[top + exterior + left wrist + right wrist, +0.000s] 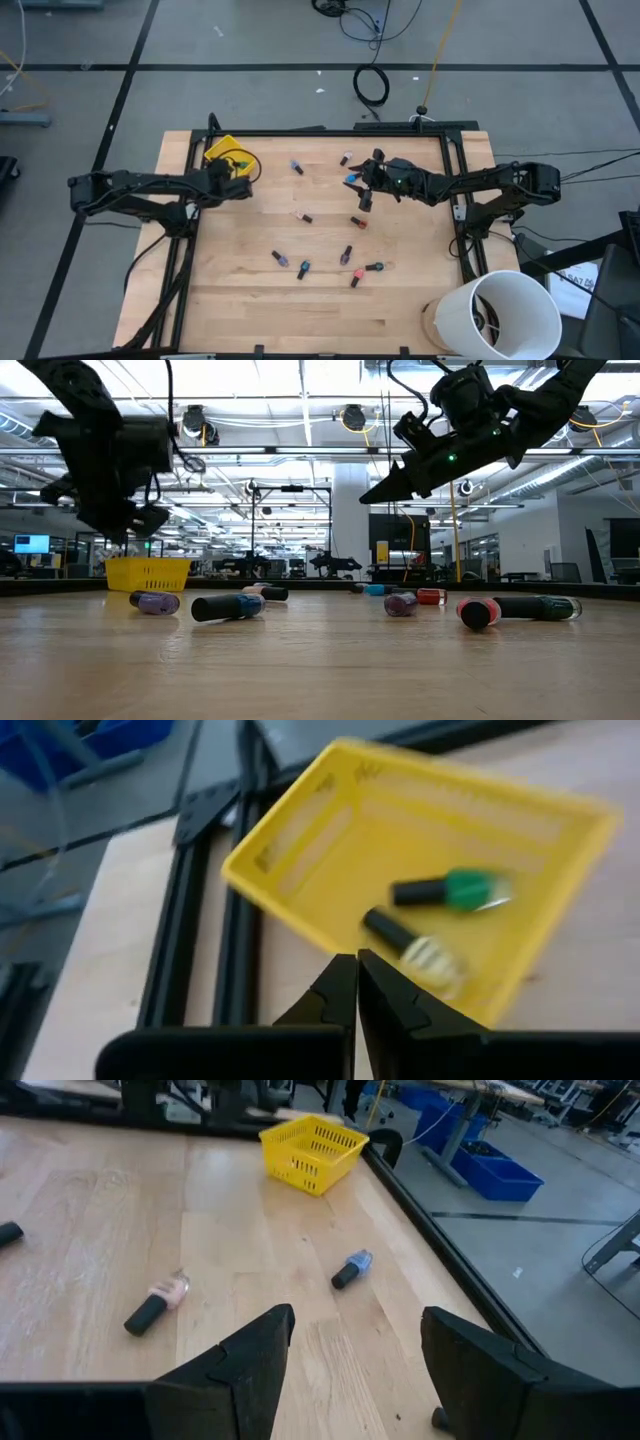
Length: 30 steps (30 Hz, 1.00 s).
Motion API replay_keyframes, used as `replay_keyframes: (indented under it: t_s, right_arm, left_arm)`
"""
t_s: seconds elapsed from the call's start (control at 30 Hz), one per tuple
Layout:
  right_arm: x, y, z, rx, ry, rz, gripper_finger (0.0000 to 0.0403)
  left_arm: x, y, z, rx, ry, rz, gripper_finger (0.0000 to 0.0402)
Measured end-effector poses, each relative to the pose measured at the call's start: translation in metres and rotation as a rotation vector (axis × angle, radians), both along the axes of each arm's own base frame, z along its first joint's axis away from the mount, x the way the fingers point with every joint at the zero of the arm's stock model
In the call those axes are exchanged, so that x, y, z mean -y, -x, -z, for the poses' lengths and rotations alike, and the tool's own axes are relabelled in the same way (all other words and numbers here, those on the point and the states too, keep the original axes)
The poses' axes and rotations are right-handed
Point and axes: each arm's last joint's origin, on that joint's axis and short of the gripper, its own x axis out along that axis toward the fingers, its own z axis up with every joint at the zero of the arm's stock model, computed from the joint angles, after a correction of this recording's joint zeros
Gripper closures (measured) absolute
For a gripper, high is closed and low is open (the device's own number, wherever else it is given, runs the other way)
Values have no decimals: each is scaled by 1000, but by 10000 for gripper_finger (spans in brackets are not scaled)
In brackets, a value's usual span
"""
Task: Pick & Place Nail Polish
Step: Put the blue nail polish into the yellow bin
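From above, I have the left tool (238, 176) beside the yellow bin (222, 150) at the bench's (240, 300) far-left corner, while the right tool (362, 186) hangs over the far middle. Bottles (303, 268) lie scattered across the bench, most toward the middle and near side.

At bench height, both tools sit well above the wood, and the bottles (228, 607) all lie flat on their sides.

My left wrist shows its fingers (340, 992) pressed together, empty, over the bin, where a green bottle (452, 890) and a pale one (412, 949) already lie; I judge a drop just done.

My right wrist shows fingers (250, 1365) spread wide, holding nothing, with a blue bottle (352, 1269) and a pink one (158, 1302) ahead as likely next picks.
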Motion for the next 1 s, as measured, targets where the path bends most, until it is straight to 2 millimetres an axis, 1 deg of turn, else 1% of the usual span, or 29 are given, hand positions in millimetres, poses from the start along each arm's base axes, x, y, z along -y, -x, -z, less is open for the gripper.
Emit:
replay_keyframes:
  t_s: [0.13, 0.2, 0.3, 0.43, 0.53, 0.6, 0.7, 0.8, 0.87, 1.0]
  right_arm:
    - [9, 5, 8, -77, -10, 103, 188]
    - [17, 9, 15, -130, -29, 139, 188]
    - [32, 17, 22, -181, -71, 177, 188]
    - [50, 23, 38, -241, -149, 138, 188]
    - [60, 20, 47, -249, -182, 80, 188]
    - [64, 21, 58, -282, -223, 56, 188]
    - [71, 18, 69, -310, -235, 50, 188]
    - [78, 14, 76, -333, -228, 53, 188]
    - [81, 13, 81, -355, -232, 52, 188]
    - [86, 6, 84, -372, -215, 33, 188]
  left_arm:
    - [7, -3, -21, 77, -38, 81, 398]
    - [10, -4, -29, 123, -61, 114, 400]
    - [13, -6, -38, 197, -91, 168, 392]
    - [15, -14, -48, 271, -122, 259, 381]
    - [16, -22, -54, 319, -146, 330, 382]
    - [17, -27, -58, 348, -153, 384, 386]
    - [17, -34, -64, 399, -157, 460, 381]
    - [14, -38, -68, 443, -143, 522, 355]
    - [13, -39, -69, 458, -137, 533, 327]
    - [8, -38, -67, 452, -136, 506, 263]
